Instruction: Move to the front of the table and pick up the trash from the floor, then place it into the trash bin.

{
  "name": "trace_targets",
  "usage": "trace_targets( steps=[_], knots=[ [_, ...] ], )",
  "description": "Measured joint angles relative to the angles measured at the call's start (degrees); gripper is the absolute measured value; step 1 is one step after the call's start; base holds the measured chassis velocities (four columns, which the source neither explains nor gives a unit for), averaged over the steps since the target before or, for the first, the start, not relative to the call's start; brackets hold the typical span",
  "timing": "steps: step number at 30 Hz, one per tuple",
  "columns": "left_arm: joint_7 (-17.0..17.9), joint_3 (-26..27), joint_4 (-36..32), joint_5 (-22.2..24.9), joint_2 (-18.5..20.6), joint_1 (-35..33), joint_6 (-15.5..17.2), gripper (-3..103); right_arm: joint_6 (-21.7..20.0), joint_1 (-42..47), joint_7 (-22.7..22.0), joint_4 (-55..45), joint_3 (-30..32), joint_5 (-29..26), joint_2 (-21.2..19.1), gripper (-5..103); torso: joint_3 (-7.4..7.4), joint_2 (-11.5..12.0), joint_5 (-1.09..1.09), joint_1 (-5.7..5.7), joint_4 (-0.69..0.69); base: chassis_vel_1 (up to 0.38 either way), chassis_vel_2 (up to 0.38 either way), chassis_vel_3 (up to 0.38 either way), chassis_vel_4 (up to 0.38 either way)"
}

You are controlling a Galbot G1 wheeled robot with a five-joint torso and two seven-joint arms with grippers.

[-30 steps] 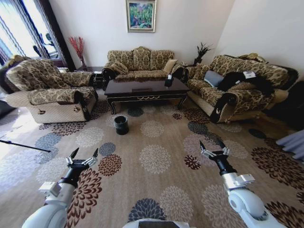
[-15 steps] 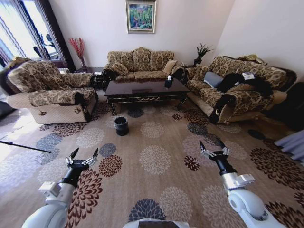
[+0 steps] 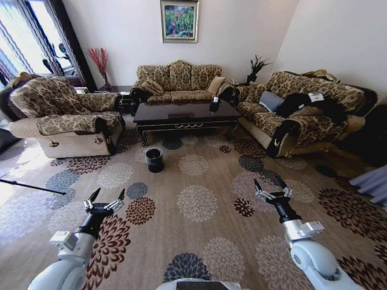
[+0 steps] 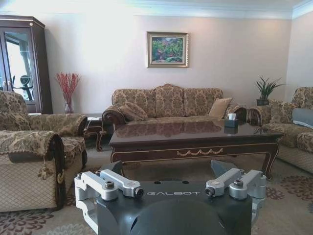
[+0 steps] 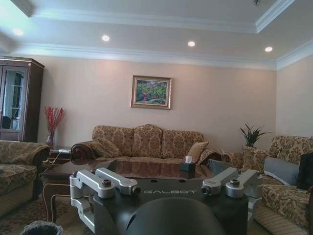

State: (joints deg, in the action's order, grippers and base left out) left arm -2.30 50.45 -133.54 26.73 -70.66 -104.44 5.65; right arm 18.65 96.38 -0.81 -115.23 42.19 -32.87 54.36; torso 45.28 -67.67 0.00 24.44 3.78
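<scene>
Carpet medallions sit almost where they sat half a second ago, while against the picture from a second back the whole room has slid slightly, so the camera has shifted a little with the robot; the table, bin and sofas keep their places among themselves. Both arms hold the same pose as before.

Left gripper (image 3: 105, 196) hangs low over the floor (image 3: 199, 241), well short of the table (image 3: 184, 115), its fingers spread wide and empty, touching nothing. Right gripper (image 3: 270, 185) hangs likewise on the other side, fingers splayed apart and empty.

The table is a long low piece of glossy dark wood with gold scroll trim along its front edge and curved legs; a small tissue box (image 3: 214, 103) stands near its right end. The trash bin (image 3: 154, 159), a small round black bucket with a bag liner, stands on the carpet just in front of the table's left end. Trash on the floor cannot be made out.
</scene>
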Motion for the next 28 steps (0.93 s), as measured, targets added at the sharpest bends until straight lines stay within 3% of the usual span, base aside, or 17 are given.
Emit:
trace_targets(
  steps=[28],
  knots=[
    [0.0,0.0,0.0,0.0,0.0,0.0,0.0,100,0.0,0.0,0.0,0.0,0.0,0.0,0.0,100,-0.23,0.4,0.00,-0.18,0.00,0.000,0.000,0.000,0.000]
  ],
)
